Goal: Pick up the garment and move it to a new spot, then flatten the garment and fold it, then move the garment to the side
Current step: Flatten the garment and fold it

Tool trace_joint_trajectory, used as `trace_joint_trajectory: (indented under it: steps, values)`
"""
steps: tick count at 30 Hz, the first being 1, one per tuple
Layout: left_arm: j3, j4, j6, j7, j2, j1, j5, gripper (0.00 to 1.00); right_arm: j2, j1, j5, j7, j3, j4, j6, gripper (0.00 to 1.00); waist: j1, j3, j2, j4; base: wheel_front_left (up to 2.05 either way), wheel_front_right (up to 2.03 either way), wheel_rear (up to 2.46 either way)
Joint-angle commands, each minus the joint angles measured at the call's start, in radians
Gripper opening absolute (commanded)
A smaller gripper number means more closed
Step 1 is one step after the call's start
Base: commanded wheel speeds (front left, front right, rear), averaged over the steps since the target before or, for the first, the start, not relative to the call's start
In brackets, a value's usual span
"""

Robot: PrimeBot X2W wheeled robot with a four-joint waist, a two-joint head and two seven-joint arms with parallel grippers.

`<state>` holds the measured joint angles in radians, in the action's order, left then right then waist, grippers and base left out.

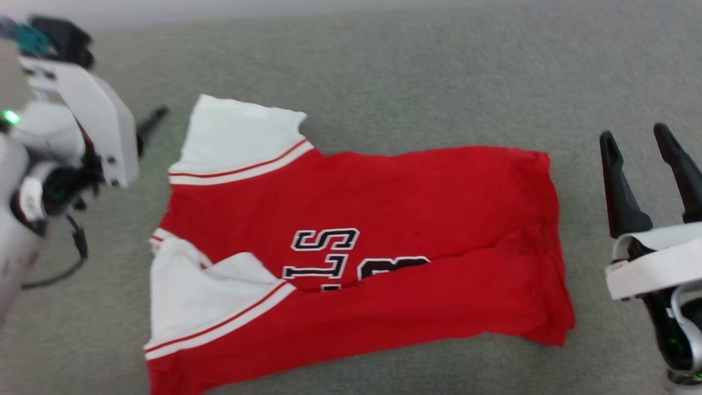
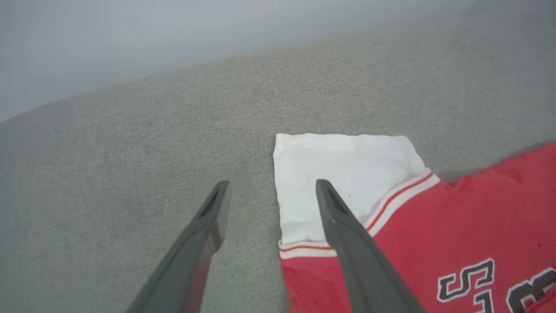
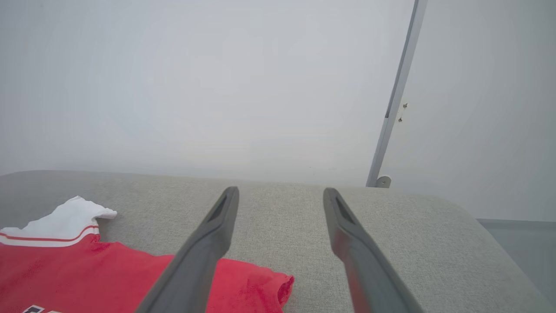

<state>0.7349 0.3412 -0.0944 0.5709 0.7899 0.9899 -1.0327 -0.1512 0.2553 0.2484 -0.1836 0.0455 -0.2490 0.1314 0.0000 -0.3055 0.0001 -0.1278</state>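
Observation:
The garment (image 1: pixel 384 219), a red jersey with white short sleeves and striped trim, lies spread on the grey cushioned surface (image 1: pixel 411 82). Its sleeves point left and its hem right. The near long edge is folded up over part of the black lettering. My left gripper (image 2: pixel 271 183) hovers open above the far white sleeve (image 2: pixel 343 174), holding nothing; one of its fingers (image 1: pixel 152 119) shows left of that sleeve. My right gripper (image 1: pixel 633 131) stands open and empty just right of the hem. In the right wrist view the right gripper (image 3: pixel 281 190) is beside the garment's hem corner (image 3: pixel 260 282).
The grey surface ends at a rounded edge on the right (image 3: pixel 478 226), with a pale wall (image 3: pixel 217 87) and a thin metal post (image 3: pixel 393 108) behind it. Bare grey surface lies beyond the garment and on both sides of it.

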Motion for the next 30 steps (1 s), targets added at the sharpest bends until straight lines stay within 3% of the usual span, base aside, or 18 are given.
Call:
trace_joint_trajectory:
  steps: [1, 5, 11, 25, 26, 27, 28, 29, 30]
  values:
    - [-0.002, 0.031, 0.019, -0.012, -0.01, 0.032, 0.014, 1.0, 0.01, 0.017, -0.01, 0.05, -0.012, 0.02, -0.002, 1.0, 0.0, -0.058, -0.0001, -0.06, 0.0, 0.0, 0.0]
    - [0.002, 0.12, 0.06, -0.016, -0.02, 0.096, 0.033, 1.0, 0.033, 0.03, -0.026, 0.161, -0.033, 0.061, -0.002, 1.0, 0.0, -0.098, -0.0001, -0.102, 0.0, 0.0, 0.0]
    - [0.022, 0.219, 0.095, 0.037, -0.023, 0.18, 0.058, 1.0, 0.053, 0.042, -0.028, 0.224, -0.045, 0.114, -0.002, 1.0, 0.0, -0.151, -0.0001, -0.152, 0.0, 0.0, 0.0]
    - [0.075, 0.375, 0.071, 0.262, -0.051, 0.25, 0.044, 1.0, 0.073, 0.055, -0.031, 0.261, -0.045, 0.147, -0.002, 1.0, 0.0, -0.206, -0.0001, -0.181, 0.0, 0.0, 0.0]
    - [0.078, 0.38, 0.067, 0.272, -0.053, 0.249, 0.045, 0.96, 0.074, 0.057, -0.03, 0.26, -0.045, 0.148, -0.002, 1.0, 0.0, -0.207, -0.0001, -0.18, 0.0, 0.0, 0.0]
    - [0.081, 0.385, 0.065, 0.286, -0.057, 0.244, 0.038, 0.52, 0.074, 0.058, -0.029, 0.256, -0.044, 0.151, -0.002, 1.0, 0.0, -0.208, -0.0001, -0.179, 0.0, 0.0, 0.0]
    - [0.081, 0.392, 0.061, 0.303, -0.062, 0.238, 0.028, 0.23, 0.075, 0.059, -0.027, 0.251, -0.044, 0.153, -0.002, 1.0, 0.0, -0.209, -0.0001, -0.178, 0.0, 0.0, 0.0]
    - [0.082, 0.396, 0.056, 0.318, -0.066, 0.231, 0.02, 0.0, 0.076, 0.061, -0.025, 0.247, -0.047, 0.153, -0.002, 1.0, 0.0, -0.209, -0.0001, -0.177, 0.0, 0.0, 0.0]
    - [0.085, 0.397, 0.053, 0.329, -0.069, 0.229, 0.018, 0.0, 0.077, 0.064, -0.022, 0.241, -0.049, 0.153, -0.002, 1.0, 0.0, -0.209, -0.0001, -0.175, 0.0, 0.0, 0.0]
